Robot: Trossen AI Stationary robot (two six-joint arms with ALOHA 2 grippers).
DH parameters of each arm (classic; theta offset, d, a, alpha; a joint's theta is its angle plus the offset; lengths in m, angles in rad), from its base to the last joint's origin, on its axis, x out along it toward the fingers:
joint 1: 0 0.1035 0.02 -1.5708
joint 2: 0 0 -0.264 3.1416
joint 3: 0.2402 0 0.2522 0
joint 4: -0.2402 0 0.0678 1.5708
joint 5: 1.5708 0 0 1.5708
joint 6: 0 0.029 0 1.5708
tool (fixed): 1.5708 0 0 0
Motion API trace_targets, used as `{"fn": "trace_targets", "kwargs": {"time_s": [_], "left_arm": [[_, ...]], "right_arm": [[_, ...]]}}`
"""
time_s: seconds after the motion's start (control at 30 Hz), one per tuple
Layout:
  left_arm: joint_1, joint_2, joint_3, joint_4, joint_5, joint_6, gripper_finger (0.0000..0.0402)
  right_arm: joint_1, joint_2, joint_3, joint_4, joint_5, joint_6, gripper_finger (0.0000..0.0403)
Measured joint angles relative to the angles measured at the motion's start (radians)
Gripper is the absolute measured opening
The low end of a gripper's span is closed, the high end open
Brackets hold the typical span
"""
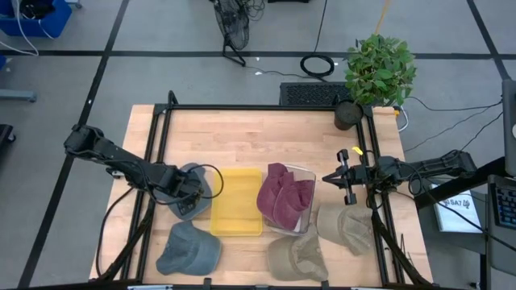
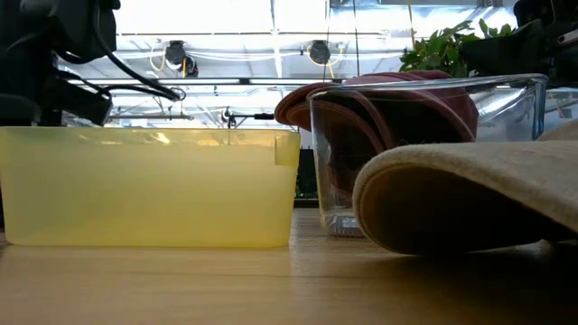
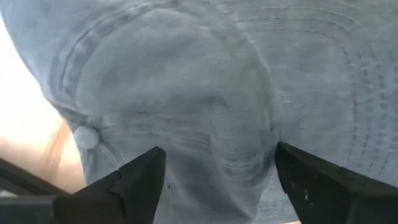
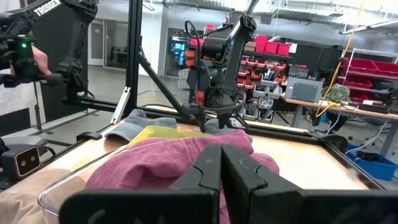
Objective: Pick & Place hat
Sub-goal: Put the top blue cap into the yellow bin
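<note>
- Denim-blue cloth fills your left wrist view: the left gripper (image 3: 214, 177) is down on a blue hat (image 3: 205, 93), fingers (image 3: 140, 180) spread wide to either side of a bunched fold of the crown, not closed on it.
- From above, you see that gripper (image 1: 187, 193) over the blue hat (image 1: 193, 201), which lies on the table (image 1: 242, 121) just left of the yellow bin (image 1: 237, 201).
- A second blue hat (image 1: 188, 250) lies nearer the front edge, apart from the gripper.
- The clear bin (image 1: 305, 211) stands just right of the yellow bin and holds the maroon hats (image 1: 282, 196).
- Two beige hats lie in front of and to the right of the clear bin: one (image 1: 297, 258) at the front edge, one (image 1: 345, 225) beside the right rail.
- Your right gripper (image 1: 339, 178) waits above the table just right of the clear bin, fingers pressed together on nothing.
- A potted plant (image 1: 377, 68) stands at the far right corner.
</note>
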Motion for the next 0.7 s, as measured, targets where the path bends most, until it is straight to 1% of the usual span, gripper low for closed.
{"fn": "trace_targets", "kwargs": {"time_s": [0.07,0.1,0.17,0.27,0.3,0.33,0.47,0.57,0.7], "left_arm": [[0.0,0.0,0.0,0.01,0.004,0.027,0.0258],[-0.001,0.0,0.0,0.013,0.007,0.034,0.0234],[-0.001,0.0,0.0,0.013,0.012,0.043,0.0173],[0.0,0.001,0.011,-0.001,0.026,0.08,0.0063],[0.0,0.002,0.019,-0.012,0.03,0.084,0.0033],[0.0,0.002,0.029,-0.03,0.029,0.084,0.0019],[0.0,0.003,0.104,-0.129,-0.021,0.088,0.0013],[0.0,0.003,0.2,-0.253,-0.072,0.085,0.0007],[0.0,0.003,0.347,-0.37,-0.182,0.105,0.0006]], "right_arm": [[0.0,0.0,0.0,0.002,0.0,-0.001,0.0],[0.0,0.0,0.0,0.003,0.0,-0.001,0.0],[0.0,0.0,0.0,0.003,0.0,0.0,0.0],[0.0,0.0,0.0,0.003,0.0,0.0,0.0],[0.0,0.0,0.0,0.003,0.0,0.0,0.0],[0.0,0.0,0.0,0.003,0.0,0.0,0.0],[0.0,0.0,0.0,0.003,0.0,0.0,0.0],[0.0,0.0,0.0,0.004,0.0,0.0,0.0],[0.0,0.0,0.0,0.006,0.0,0.0,0.0]]}}
